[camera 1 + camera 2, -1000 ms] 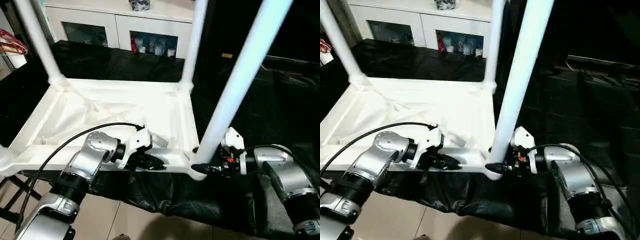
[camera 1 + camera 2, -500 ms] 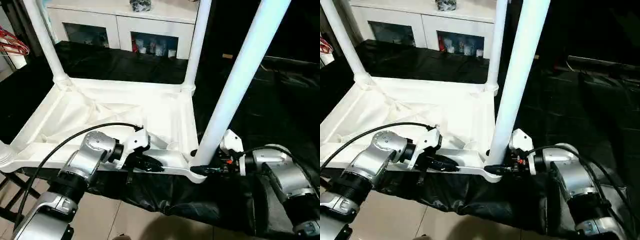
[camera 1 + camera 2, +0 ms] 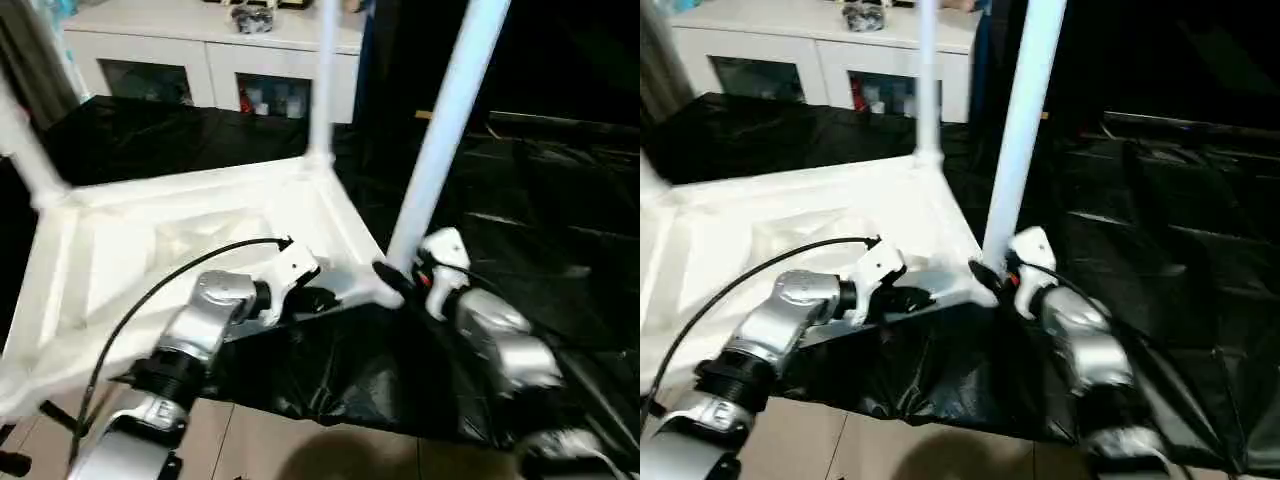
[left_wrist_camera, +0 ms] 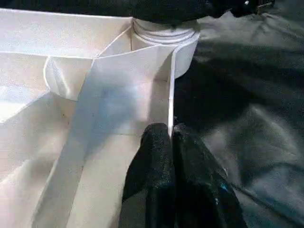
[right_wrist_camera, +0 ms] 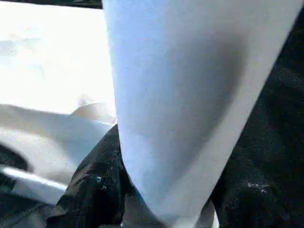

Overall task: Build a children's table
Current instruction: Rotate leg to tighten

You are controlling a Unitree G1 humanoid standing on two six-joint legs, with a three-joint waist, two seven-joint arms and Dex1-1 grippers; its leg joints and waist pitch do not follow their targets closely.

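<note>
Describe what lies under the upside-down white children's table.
The children's table rests on a black-covered work table. Its near edge overhangs the tiled floor. Whatever sits directly beneath the top is hidden.

A worktop (image 3: 560,200) draped in black cloth carries the white table (image 3: 170,250) upside down at its near left, legs pointing up, the top's near edge overhanging. Pale tiled floor (image 3: 260,440) lies below the near edge

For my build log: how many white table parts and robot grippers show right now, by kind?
Table top: 1
Legs: 3
Grippers, left gripper and right gripper: 2
Total: 6
</note>
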